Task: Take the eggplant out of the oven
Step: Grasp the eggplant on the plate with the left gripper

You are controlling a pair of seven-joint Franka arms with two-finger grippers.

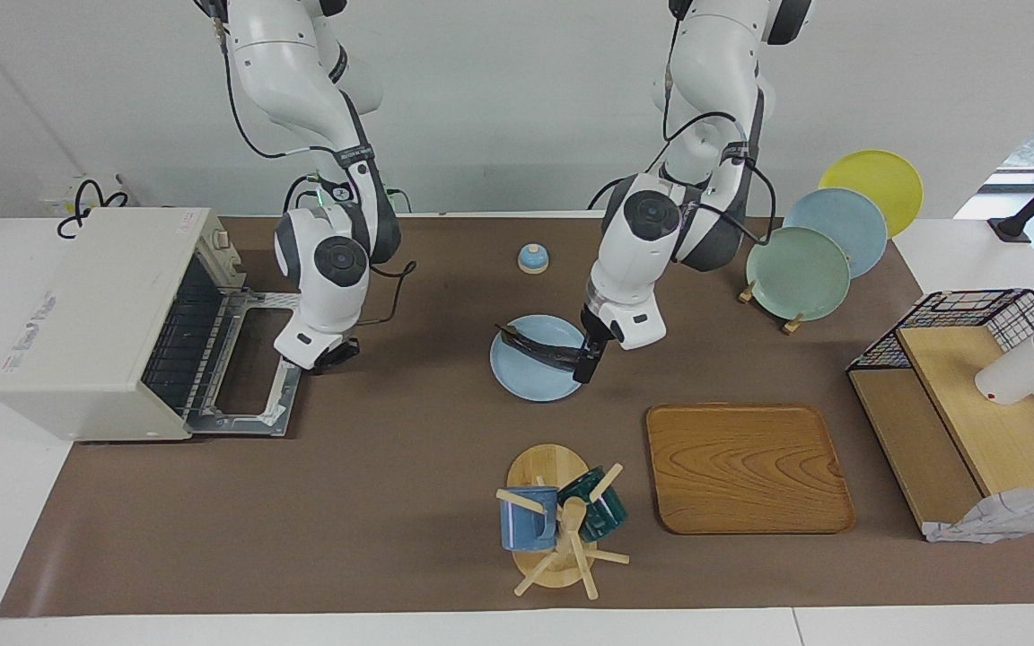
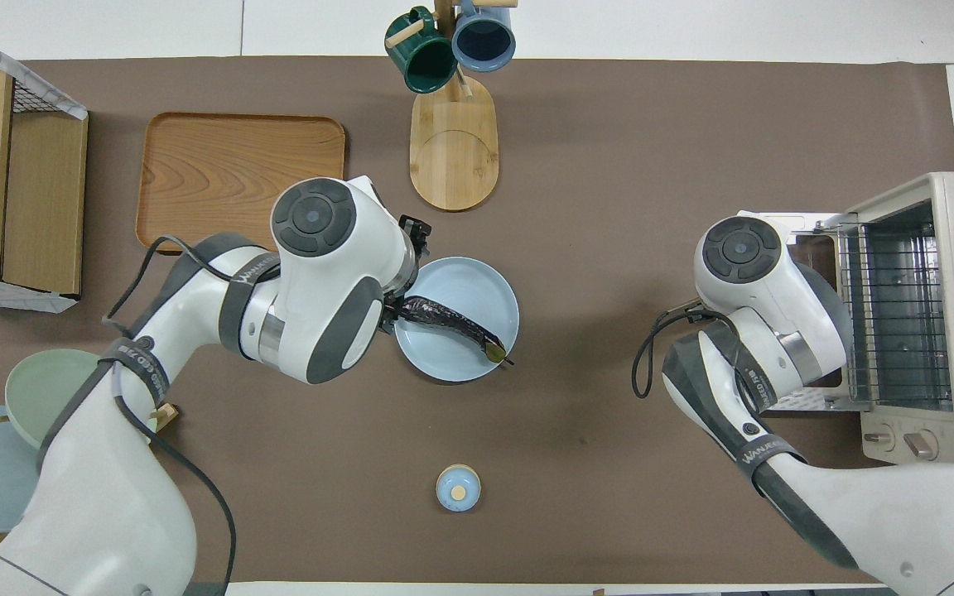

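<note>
The dark purple eggplant [image 1: 538, 348] lies across the light blue plate [image 1: 526, 381] in the middle of the table, its stem toward the right arm's end; it also shows in the overhead view [image 2: 452, 323]. My left gripper [image 1: 585, 363] is low at the plate's rim, open at the eggplant's thick end. The cream-white oven [image 1: 77, 314] stands at the right arm's end with its door [image 1: 248, 372] dropped open and its wire rack [image 2: 895, 306] bare. My right gripper [image 1: 334, 357] hangs over the mat just beside the open door's outer edge.
A small blue bell [image 1: 532, 258] sits nearer to the robots than the plate. A wooden tray [image 1: 746, 467] and a mug tree [image 1: 557, 520] with two mugs stand farther out. A rack of plates [image 1: 795, 272] and a wire shelf [image 1: 975, 395] are at the left arm's end.
</note>
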